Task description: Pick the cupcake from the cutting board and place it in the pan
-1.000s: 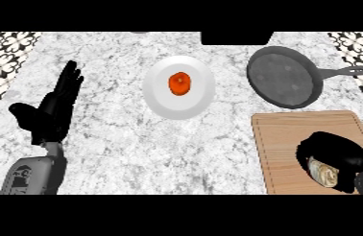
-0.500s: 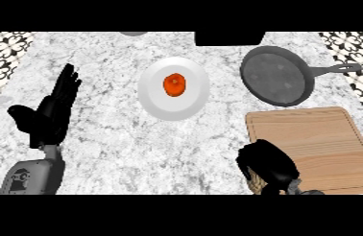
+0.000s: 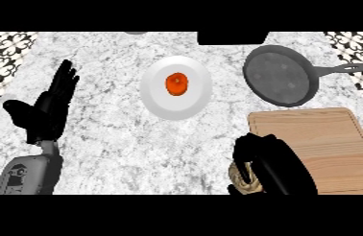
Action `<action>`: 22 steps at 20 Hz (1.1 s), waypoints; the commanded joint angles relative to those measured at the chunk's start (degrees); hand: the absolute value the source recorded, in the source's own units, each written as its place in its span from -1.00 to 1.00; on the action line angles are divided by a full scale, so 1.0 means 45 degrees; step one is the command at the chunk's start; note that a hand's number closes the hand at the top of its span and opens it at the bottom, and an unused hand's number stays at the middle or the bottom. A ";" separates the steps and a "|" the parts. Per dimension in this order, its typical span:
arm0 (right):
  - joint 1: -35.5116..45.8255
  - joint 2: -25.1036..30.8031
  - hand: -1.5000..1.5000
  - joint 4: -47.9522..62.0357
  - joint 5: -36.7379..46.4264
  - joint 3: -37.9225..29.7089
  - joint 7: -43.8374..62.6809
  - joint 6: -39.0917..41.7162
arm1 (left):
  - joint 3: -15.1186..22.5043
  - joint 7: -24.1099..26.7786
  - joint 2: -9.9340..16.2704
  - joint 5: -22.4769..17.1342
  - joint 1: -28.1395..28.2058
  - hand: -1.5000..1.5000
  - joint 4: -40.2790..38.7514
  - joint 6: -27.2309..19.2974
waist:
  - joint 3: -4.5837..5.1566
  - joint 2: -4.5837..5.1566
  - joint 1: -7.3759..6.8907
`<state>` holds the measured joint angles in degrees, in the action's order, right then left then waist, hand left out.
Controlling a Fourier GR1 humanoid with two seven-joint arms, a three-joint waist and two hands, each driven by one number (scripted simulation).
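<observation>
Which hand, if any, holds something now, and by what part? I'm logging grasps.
The right hand is curled round the cupcake, gripping its side near the cutting board. The left hand holds nothing.

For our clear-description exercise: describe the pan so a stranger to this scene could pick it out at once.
Start at the wooden cutting board on the counter's right side. Just beyond its far edge lies the pan, next to the white plate. It is the only dark grey round thing, with a handle pointing right.
</observation>
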<state>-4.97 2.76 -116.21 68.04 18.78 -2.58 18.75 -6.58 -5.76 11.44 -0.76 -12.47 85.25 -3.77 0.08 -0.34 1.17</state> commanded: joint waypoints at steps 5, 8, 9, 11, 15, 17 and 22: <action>0.2616 -0.0601 1.00 -0.0261 -0.3330 -0.3029 0.1872 0.0480 | 0.0406 0.0165 -0.0407 0.0212 0.0012 0.00 -0.0102 -0.0012 | -0.0021 0.0119 -0.0320; 0.3370 -0.0607 1.00 0.0439 -0.5530 -0.4155 0.2589 0.0179 | 0.0086 0.0546 -0.0102 0.0092 -0.0308 0.00 -0.0313 0.0158 | -0.0028 0.0136 -0.0364; 0.3850 -0.0609 1.00 0.1164 -0.5632 -0.5259 0.1795 0.0220 | -0.0014 0.0686 0.0004 -0.0048 -0.0205 0.00 -0.0531 0.0398 | -0.0026 0.0138 -0.0347; 0.4904 -0.0290 1.00 0.2474 -0.6156 -0.6768 0.1568 0.0091 | 0.0376 0.0764 -0.0354 0.0094 0.0585 0.00 0.0001 0.0328 | -0.0029 0.0133 -0.0465; 0.6961 0.1715 1.00 0.5643 -0.5955 -0.8324 0.0551 -0.0596 | 0.0351 0.0007 -0.0461 0.0324 -0.0509 0.00 -0.0151 -0.0203 | -0.0032 0.0153 -0.0464; 0.7786 0.2269 1.00 0.7918 -0.5383 -0.8411 -0.0493 -0.1649 | 0.0263 0.0630 -0.0413 0.0273 -0.0394 0.00 -0.0749 0.0049 | -0.0030 0.0211 -0.0565; 0.8987 0.3631 1.00 1.1777 -0.4093 -0.8753 -0.2297 -0.3951 | 0.0466 0.0384 -0.0570 0.0163 -0.0517 0.00 -0.0341 0.0159 | -0.0040 0.0281 -0.0816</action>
<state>30.88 14.93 -75.43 45.32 -19.00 -8.06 8.35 -5.35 -4.37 9.88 0.03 -14.97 83.29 -3.19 -0.07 0.63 -1.60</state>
